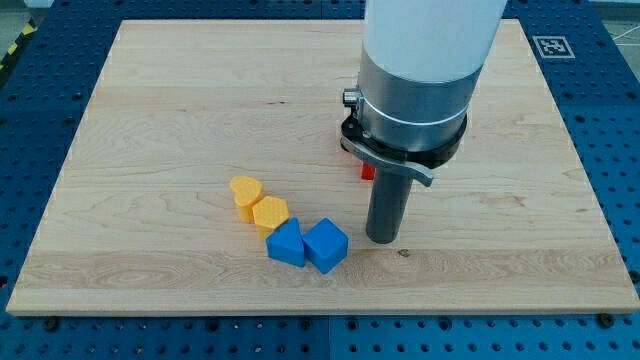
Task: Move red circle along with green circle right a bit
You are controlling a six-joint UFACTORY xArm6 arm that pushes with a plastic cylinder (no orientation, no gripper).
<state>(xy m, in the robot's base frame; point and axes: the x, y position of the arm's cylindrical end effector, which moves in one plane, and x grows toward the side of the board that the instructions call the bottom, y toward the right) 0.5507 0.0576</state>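
Camera view shows the wooden board (150, 120), then the arm's grey housing (415, 95), then my tip (383, 240), bare with nothing to clamp, resting just right of the blue cube (326, 245). Only a sliver of one red block (367, 171) peeks from behind the housing; its shape is unclear and the green circle is hidden. It probably slides lightly; push from its left side.

Pale wooden board (150, 90), smooth and matt; blue cube (326, 245) looks like matt plastic; arm's collar (412, 95) brushed metal.

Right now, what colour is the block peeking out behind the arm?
Red, mostly hidden behind the arm; camera view shows it.
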